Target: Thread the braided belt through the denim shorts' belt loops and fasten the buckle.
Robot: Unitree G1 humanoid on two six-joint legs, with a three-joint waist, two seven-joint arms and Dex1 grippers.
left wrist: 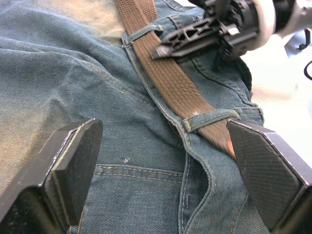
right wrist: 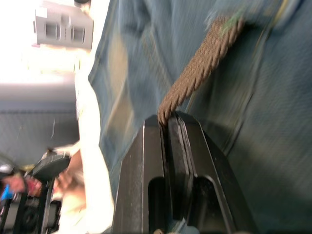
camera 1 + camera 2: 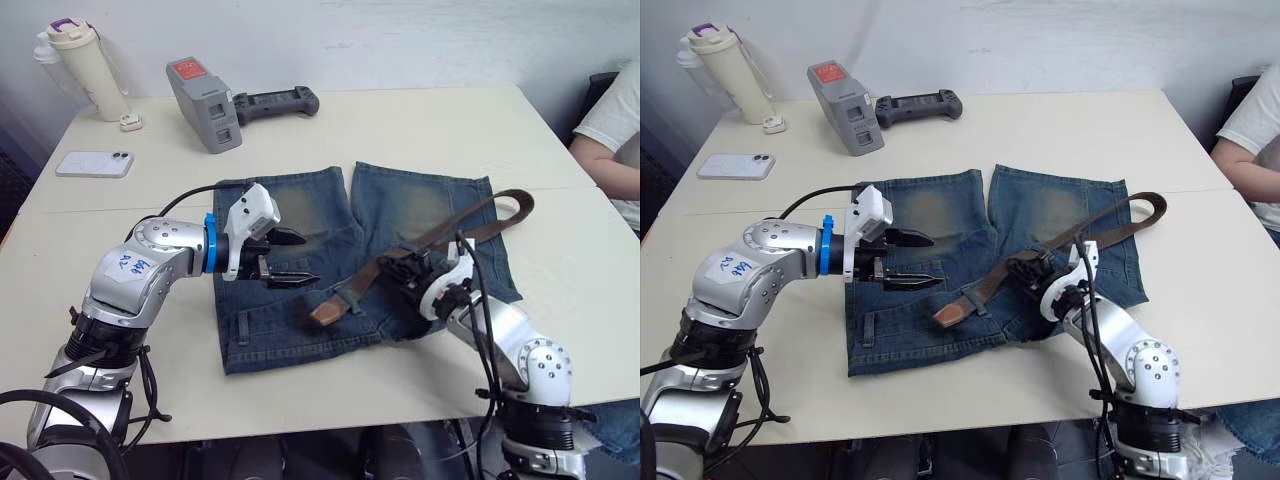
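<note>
The denim shorts (image 3: 290, 330) lie flat mid-table, waistband toward me. The braided belt (image 3: 470, 222) runs from a bend at the far right across the right leg and along the waistband. In the left wrist view it passes under two belt loops (image 1: 215, 117), and its tan end (image 3: 325, 312) sticks out past the nearer one. My right gripper (image 3: 400, 264) is shut on the belt (image 2: 200, 68) between the two loops. My left gripper (image 3: 310, 260) hovers open above the left leg, its fingers (image 1: 73, 165) spread either side of the waistband. The buckle is hidden.
At the table's far left stand a cream bottle (image 3: 90, 68) and a white phone (image 3: 95, 163). A grey device (image 3: 205, 105) and a black controller (image 3: 275, 103) lie behind the shorts. A person's arm (image 3: 610, 140) rests at the right edge.
</note>
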